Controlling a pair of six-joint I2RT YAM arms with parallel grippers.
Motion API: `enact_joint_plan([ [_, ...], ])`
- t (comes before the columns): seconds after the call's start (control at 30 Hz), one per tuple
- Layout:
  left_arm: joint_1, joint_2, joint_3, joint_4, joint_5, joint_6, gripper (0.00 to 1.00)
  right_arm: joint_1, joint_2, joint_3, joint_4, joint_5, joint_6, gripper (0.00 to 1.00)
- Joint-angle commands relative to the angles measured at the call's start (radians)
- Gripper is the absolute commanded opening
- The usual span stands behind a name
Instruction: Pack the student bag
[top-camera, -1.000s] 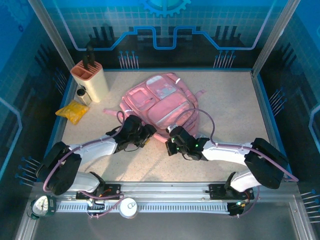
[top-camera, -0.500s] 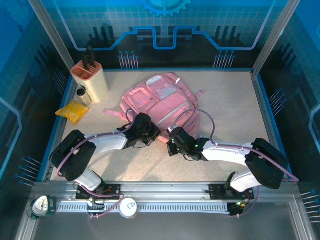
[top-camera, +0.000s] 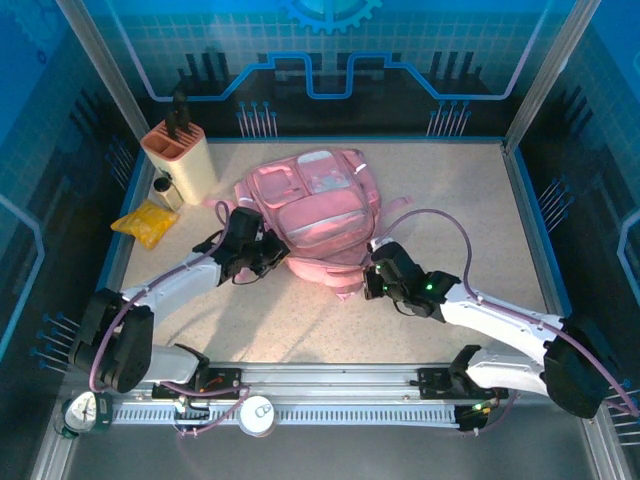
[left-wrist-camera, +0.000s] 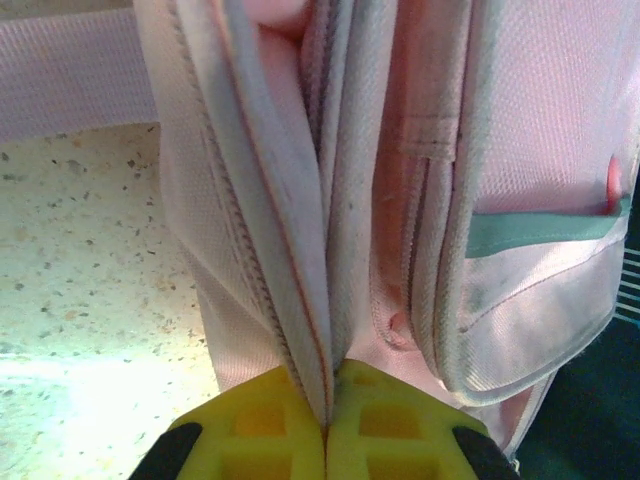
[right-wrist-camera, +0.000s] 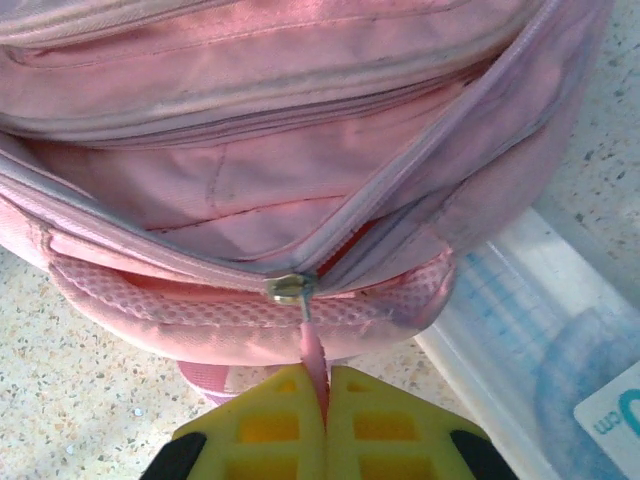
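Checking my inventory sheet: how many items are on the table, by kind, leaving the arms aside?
Pink backpack: 1
Yellow packet: 1
Holder: 1
Small bottle: 1
Dark item standing in the holder: 1
Clear plastic case: 1
Total: 6

Open table (top-camera: 470, 210) right of student bag (top-camera: 320, 210), holder (top-camera: 185, 160), yellow packet (top-camera: 146, 222) blocking left

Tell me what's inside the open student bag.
Inside the student bag, past its open zip, only pink lining shows. Deeper space is covered by the bag's folds.
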Motion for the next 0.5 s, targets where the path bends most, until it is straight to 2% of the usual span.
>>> enact_joint_plan([
  [0.0, 0.068, -0.003, 0.095, -0.079, -0.086, 0.132, 0.0, -0.009, -0.01, 0.017, -0.154, 0.03, -0.07, 0.0],
  [0.17, 0.124, 0.066, 0.194, -0.105, -0.056, 0.197, 0.0, 0.122, 0.068, 0.054, -0.069, -0.024, -0.087, 0.0],
  [0.23, 0.152, 0.089, 0.228, -0.119, -0.031, 0.235, 0.0, 0.165, 0.126, 0.078, -0.008, -0.088, -0.055, 0.0],
  [0.3, 0.165, 0.095, 0.244, -0.147, -0.054, 0.267, 0.02, 0.206, 0.187, 0.105, 0.068, -0.122, -0.041, 0.0],
  [0.37, 0.177, 0.094, 0.247, -0.185, -0.059, 0.286, 0.1, 0.229, 0.244, 0.138, 0.098, -0.109, -0.023, 0.0],
  [0.47, 0.179, 0.042, 0.189, -0.198, -0.045, 0.272, 0.37, 0.228, 0.288, 0.166, 0.101, -0.095, 0.009, 0.0],
])
